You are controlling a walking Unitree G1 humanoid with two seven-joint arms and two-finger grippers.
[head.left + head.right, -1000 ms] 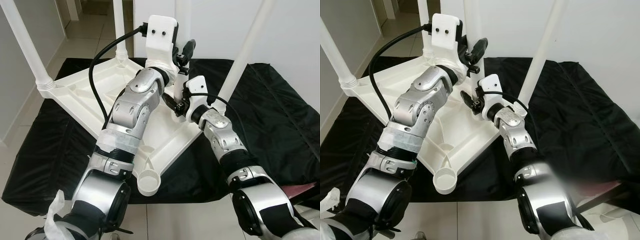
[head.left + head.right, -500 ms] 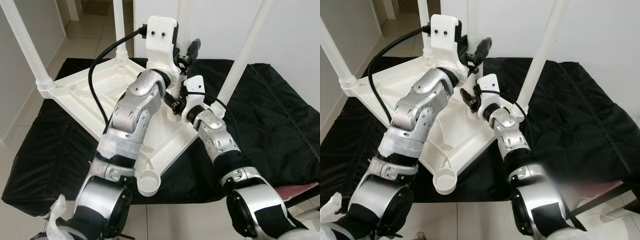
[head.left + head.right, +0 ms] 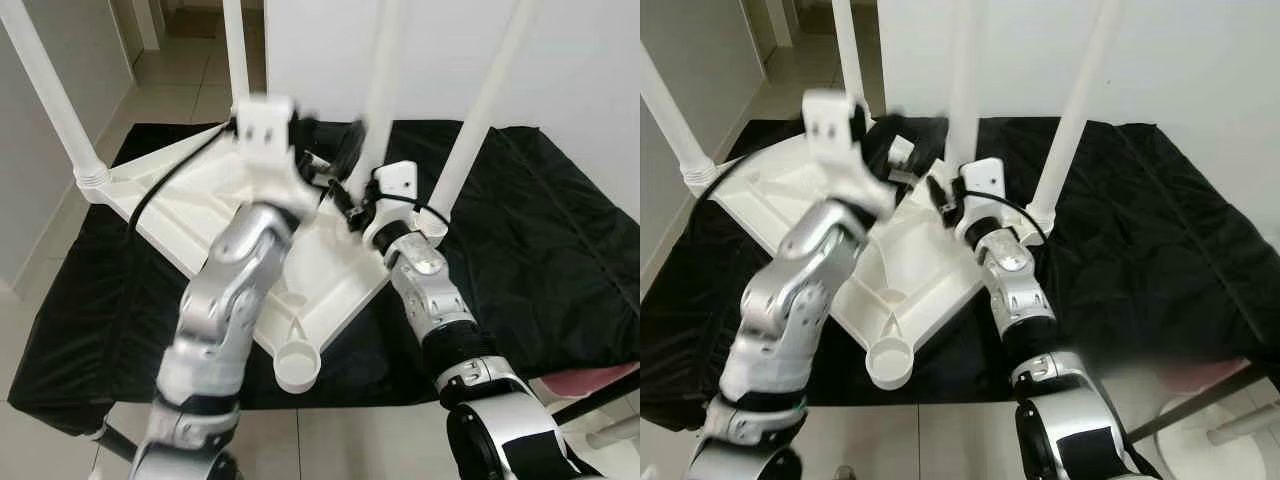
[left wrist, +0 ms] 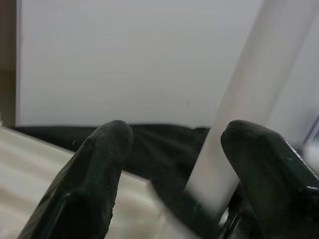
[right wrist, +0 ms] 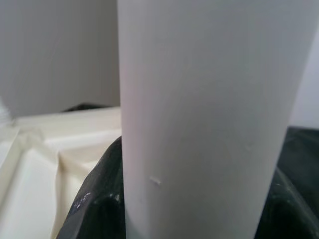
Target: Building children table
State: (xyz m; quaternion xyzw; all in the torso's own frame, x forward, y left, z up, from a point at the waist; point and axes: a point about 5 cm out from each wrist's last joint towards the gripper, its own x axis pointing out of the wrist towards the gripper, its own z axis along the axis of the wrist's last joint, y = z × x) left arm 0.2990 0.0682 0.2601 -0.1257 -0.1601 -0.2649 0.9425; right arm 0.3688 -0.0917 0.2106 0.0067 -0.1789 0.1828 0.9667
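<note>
Right gripper (image 3: pixel 352 208): jaws clamped around a white leg (image 5: pixel 204 119), one black finger (image 5: pixel 94 209) on each side of the tube, low near its base. Right arm reaches forward from lower right, forearm angled up and inward, wrist near the right corner of the upturned tabletop (image 3: pixel 190 215).

Left gripper (image 4: pixel 174 164): jaws apart, fingers (image 4: pixel 94 169) either side of open space, the same white leg just inside the far finger; contact cannot be told. Left arm raised high, elbow bent, white wrist housing (image 3: pixel 268 135) blurred, black cable (image 3: pixel 165 190) looping off it.

Tabletop lies upside down, ribbed underside up, on a black sheet (image 3: pixel 540 240) spread over a table. Empty round socket (image 3: pixel 297 368) at the near corner. Other legs upright: one at far left (image 3: pixel 55 95), one at the back (image 3: pixel 236 50), one to the right (image 3: pixel 485 105). White wall behind, tiled floor (image 3: pixel 190 85) beyond.
</note>
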